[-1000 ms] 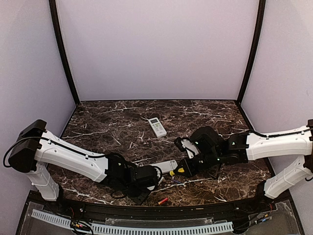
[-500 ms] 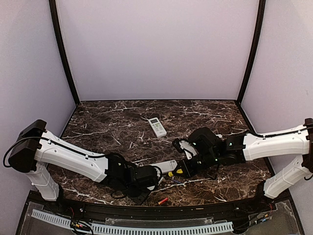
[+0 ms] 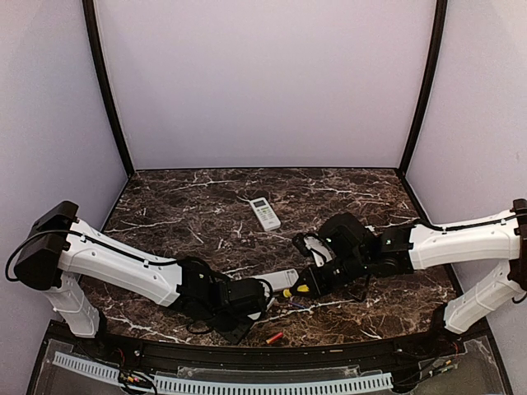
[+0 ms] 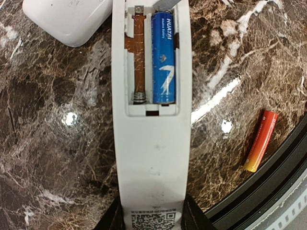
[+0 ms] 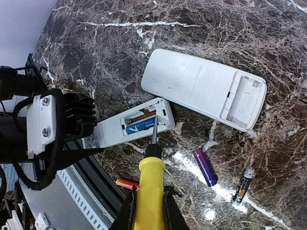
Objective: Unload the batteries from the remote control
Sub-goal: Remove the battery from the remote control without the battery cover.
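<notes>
My left gripper [image 4: 152, 215] is shut on the end of a white remote [image 4: 151, 158] that lies back-up with its compartment open. One blue battery [image 4: 163, 62] sits in the right slot; the left slot is empty. My right gripper [image 5: 148, 211] is shut on a yellow-handled screwdriver [image 5: 149, 191], and its tip rests at the far end of the blue battery [image 5: 139, 125]. A red-orange battery [image 4: 260, 141] lies loose near the front edge. A purple battery [image 5: 205, 166] and a black battery [image 5: 242, 186] lie loose to the right.
A second, larger white remote [image 5: 201, 88] lies back-up just beyond the held one. A third remote [image 3: 264, 212] lies face-up mid-table towards the back. The black front rim [image 4: 268, 182] runs close to the red-orange battery.
My right gripper with the screwdriver has shifted slightly left towards the held remote. The left arm and remote have not moved.
</notes>
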Robot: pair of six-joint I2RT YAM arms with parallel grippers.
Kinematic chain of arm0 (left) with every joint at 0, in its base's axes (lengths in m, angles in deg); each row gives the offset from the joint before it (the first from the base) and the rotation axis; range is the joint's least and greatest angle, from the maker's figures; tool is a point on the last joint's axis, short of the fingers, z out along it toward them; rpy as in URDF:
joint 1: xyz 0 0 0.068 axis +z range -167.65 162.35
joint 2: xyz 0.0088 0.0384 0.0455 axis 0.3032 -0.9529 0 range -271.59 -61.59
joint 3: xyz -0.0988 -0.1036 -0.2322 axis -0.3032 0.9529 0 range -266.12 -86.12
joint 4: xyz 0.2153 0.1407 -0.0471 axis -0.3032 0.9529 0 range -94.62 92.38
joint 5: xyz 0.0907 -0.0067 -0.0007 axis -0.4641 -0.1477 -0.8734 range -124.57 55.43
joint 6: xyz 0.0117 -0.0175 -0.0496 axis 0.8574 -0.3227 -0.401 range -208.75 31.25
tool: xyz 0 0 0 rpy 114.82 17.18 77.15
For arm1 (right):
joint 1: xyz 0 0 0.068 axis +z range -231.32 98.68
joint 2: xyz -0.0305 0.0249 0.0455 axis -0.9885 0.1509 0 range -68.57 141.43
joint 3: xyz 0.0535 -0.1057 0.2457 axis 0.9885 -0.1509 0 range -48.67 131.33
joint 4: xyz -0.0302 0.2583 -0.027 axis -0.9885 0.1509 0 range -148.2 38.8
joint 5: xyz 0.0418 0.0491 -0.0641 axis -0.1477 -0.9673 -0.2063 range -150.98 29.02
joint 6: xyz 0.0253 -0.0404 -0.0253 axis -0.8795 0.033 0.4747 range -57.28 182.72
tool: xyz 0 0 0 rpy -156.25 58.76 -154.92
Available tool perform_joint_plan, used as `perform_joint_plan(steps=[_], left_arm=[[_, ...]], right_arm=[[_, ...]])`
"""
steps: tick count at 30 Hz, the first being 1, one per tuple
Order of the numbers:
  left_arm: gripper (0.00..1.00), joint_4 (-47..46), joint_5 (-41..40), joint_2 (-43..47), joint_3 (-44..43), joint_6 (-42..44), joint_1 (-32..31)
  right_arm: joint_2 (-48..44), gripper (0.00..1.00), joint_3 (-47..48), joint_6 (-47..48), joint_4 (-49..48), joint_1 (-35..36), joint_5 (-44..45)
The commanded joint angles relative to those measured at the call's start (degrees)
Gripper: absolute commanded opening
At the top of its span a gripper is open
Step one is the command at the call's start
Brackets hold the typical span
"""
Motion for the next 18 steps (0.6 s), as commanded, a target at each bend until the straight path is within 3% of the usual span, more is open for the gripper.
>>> perform_joint_plan(steps=[1, 18], left_arm=[[0.29, 2.89, -1.44, -0.11, 0.18, -0.41, -0.05], [0.29, 3.29, -1.63, 0.3, 0.27, -0.78, -0.05]], right_arm=[[0.24, 0.0, -2.01, -4.2, -4.91, 0.69, -12.45], [-1.3, 0.0, -4.96, -8.62, -11.48, -1.6, -19.96]])
